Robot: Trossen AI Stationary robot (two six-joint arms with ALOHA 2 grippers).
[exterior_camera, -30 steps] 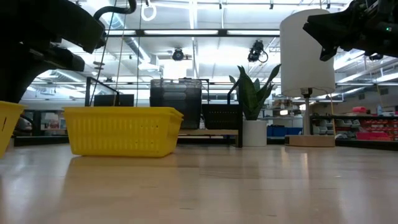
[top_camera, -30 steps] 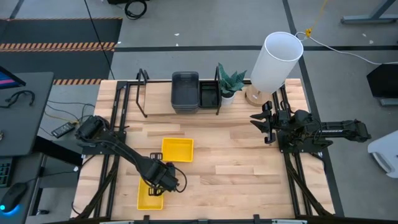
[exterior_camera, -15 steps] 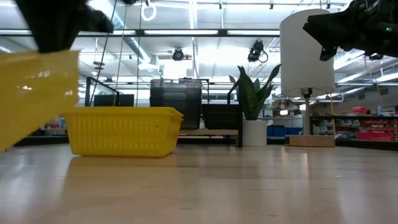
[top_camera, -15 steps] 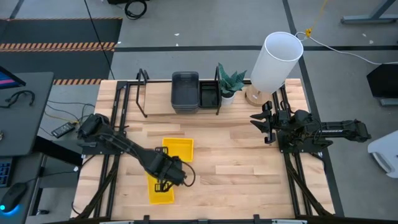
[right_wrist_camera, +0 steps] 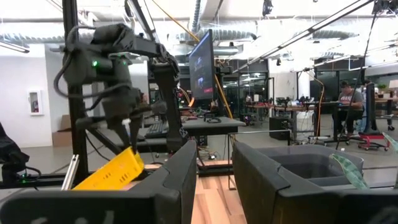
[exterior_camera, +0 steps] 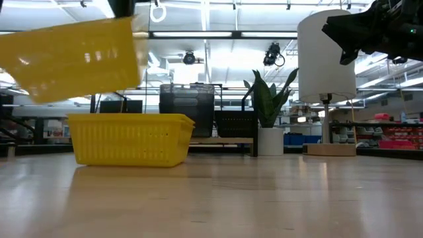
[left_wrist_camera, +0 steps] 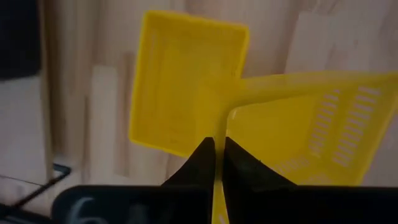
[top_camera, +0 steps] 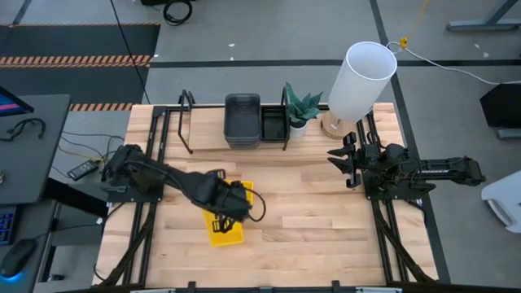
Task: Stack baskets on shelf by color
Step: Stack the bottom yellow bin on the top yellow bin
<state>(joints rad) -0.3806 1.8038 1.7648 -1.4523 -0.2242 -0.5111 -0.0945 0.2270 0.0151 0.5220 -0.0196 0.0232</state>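
My left gripper (top_camera: 230, 212) hangs over the middle of the table, shut on a yellow basket (top_camera: 226, 232) that is up in the air and tilted (exterior_camera: 73, 59). A second yellow basket (top_camera: 242, 192) rests flat on its base on the table just beyond it (exterior_camera: 129, 139). On the shelf (top_camera: 207, 134) at the far edge stand dark grey baskets (top_camera: 242, 120) with a black mesh basket (top_camera: 273, 124) beside them. My right gripper (top_camera: 345, 163) waits open at the table's right side, above the table. My left gripper pinches one side wall (left_wrist_camera: 217, 146) of the yellow basket at its rim, one finger (left_wrist_camera: 239, 168) inside and the other finger (left_wrist_camera: 200, 165) outside. The fingers come from above, pointing down. The basket hangs below them, lifted clear and tilted.
A white cylinder (top_camera: 362, 77) on a wooden foot and a small potted plant (top_camera: 301, 110) stand at the far right, by the shelf's right end. Black frame tubes run along the table's left and right sides. Bare wood lies between the two arms.
My left gripper has risen and swung from the near left part of the table toward the middle and far side, carrying the yellow basket. That basket has been lifted clear of the table, turned about, and now hangs tilted beside the second yellow basket.
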